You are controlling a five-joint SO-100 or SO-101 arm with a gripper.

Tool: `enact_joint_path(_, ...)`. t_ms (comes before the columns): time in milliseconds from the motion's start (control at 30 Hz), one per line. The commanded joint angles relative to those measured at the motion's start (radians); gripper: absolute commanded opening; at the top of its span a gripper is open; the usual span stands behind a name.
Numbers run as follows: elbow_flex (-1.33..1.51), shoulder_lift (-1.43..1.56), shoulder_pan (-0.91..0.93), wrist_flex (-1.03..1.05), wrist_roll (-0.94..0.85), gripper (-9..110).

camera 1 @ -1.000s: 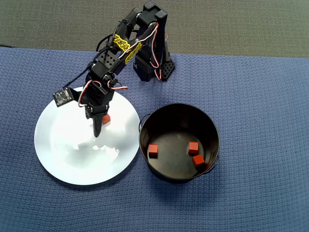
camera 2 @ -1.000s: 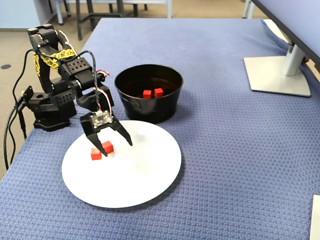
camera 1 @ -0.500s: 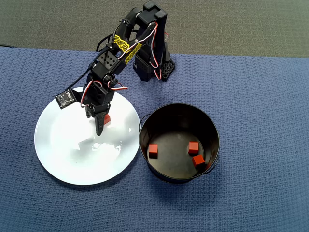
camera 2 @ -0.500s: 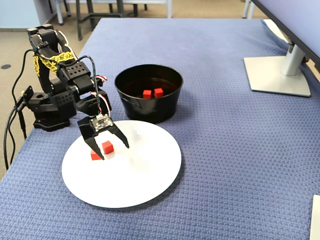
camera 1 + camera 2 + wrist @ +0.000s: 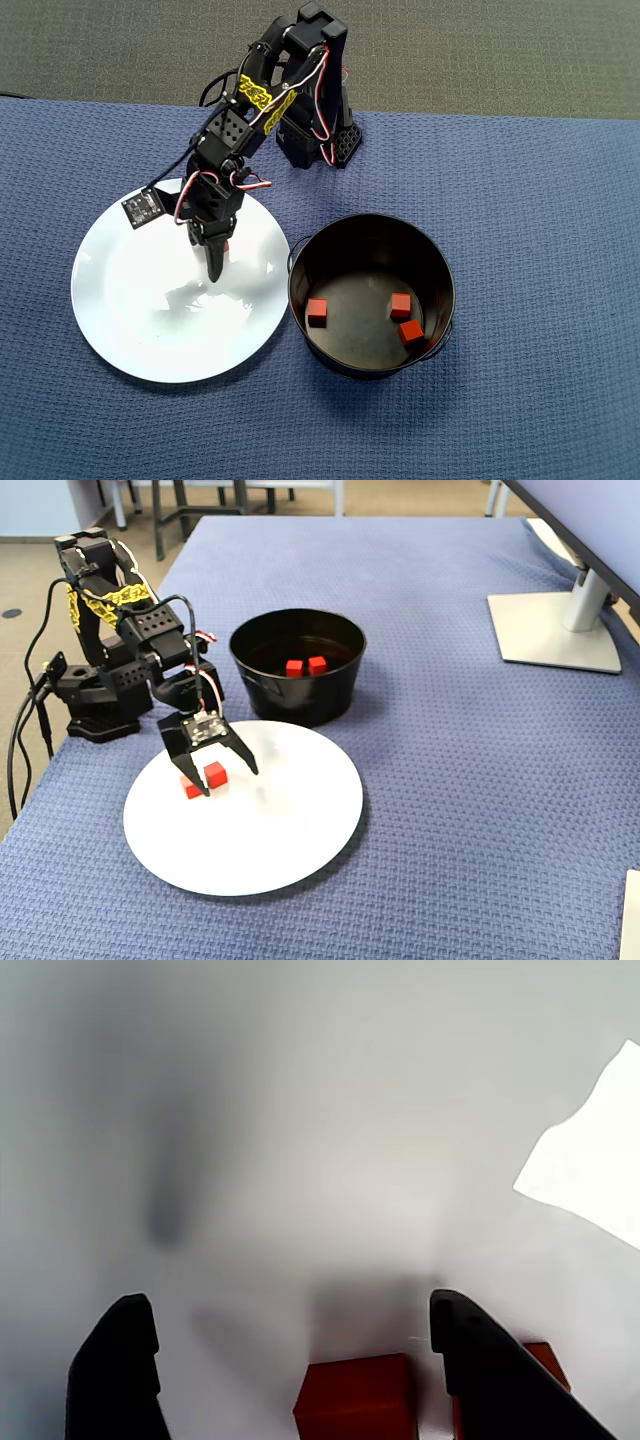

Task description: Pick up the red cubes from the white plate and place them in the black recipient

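Observation:
My gripper (image 5: 228, 780) is open and low over the white plate (image 5: 270, 850). One red cube (image 5: 214, 774) sits between the fingers, closer to the right finger in the wrist view, touching neither. In that view the cube (image 5: 355, 1395) lies at the bottom edge, between the fingertips of the gripper (image 5: 288, 1305). A second red cube (image 5: 189, 789) rests just outside the jaws, partly behind a finger (image 5: 480, 1360). From overhead the gripper (image 5: 215, 270) covers most of both cubes on the plate (image 5: 130, 320). The black recipient (image 5: 370, 232) holds three red cubes (image 5: 316, 312) (image 5: 400, 305) (image 5: 411, 332).
The arm's base (image 5: 315, 140) stands at the far edge of the blue mat (image 5: 540, 220). The pot (image 5: 300, 695) stands right next to the plate. A monitor foot (image 5: 555, 630) stands at the far right in the fixed view.
The open gripper has shifted a little toward the pot and settled lower, so one cube now lies between its fingers. The cubes have not moved.

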Motion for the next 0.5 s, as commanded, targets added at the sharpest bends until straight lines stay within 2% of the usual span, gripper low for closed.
enact_joint_path(0,-0.005,0.064,-0.018,0.009,0.028,28)
enact_joint_path(467,0.000,0.097,-0.046,0.075,0.066,27)
